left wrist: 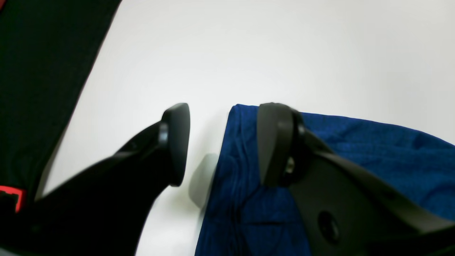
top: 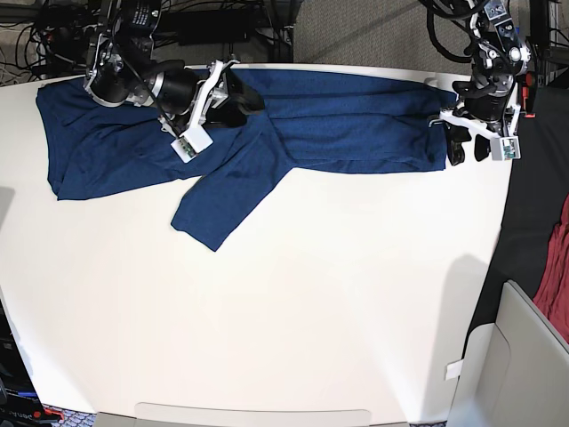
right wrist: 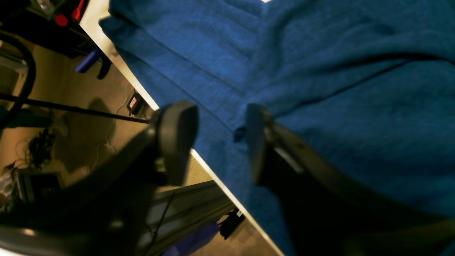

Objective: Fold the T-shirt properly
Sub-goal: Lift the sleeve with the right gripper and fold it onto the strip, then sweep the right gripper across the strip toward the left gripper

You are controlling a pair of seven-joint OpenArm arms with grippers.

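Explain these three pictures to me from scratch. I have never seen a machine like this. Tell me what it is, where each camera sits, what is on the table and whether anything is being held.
This is a robot with two arms, each ending in a two-fingered gripper. The base view looks down on a white table from above. The other two cameras sit on the wrists and look along the fingers.

A dark blue T-shirt lies spread along the far side of the table, one sleeve pointing toward the middle.

The left gripper is at the shirt's end on that view's right. Its own camera shows its jaws open, one finger over the cloth edge, the other over bare table.

The right gripper hovers over the shirt near the table's edge, jaws apart. Nothing is held by either.

A reddish cloth hangs off to the side.
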